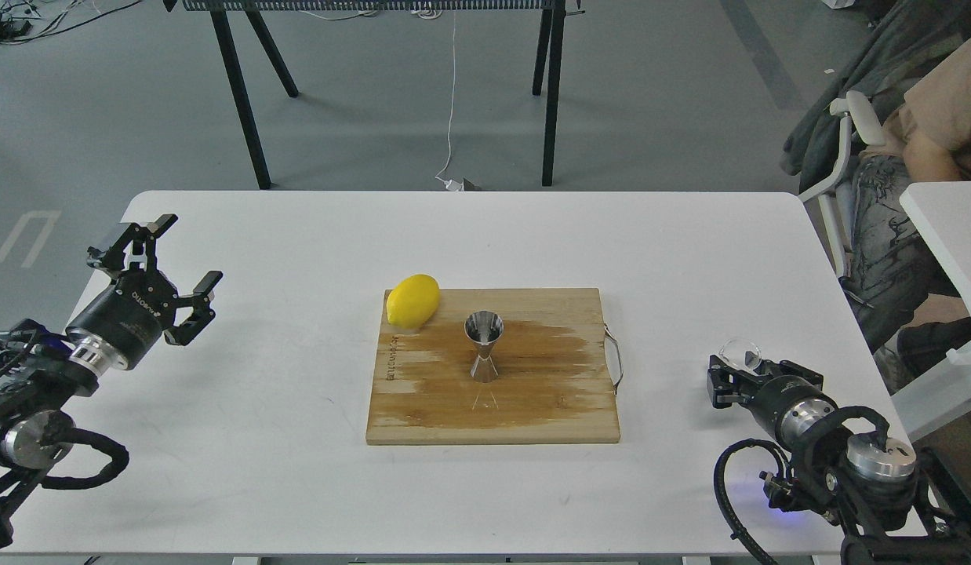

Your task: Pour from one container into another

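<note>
The shiny steel jigger (484,345) stands upright near the middle of a wooden cutting board (548,412). Far to its right, near the table's right edge, the small clear glass cup (741,350) sits between the fingers of my right gripper (738,367), which looks shut on it. The cup is low over the table, and its lower part is hidden by the dark fingers. My left gripper (189,251) hovers above the table's left side with its fingers spread open and nothing between them, well away from the board.
A yellow lemon (412,300) rests on the board's far left corner, close to the jigger. A metal handle (616,359) sticks out of the board's right side. A seated person (925,149) and a second white table (948,235) are beyond the right edge.
</note>
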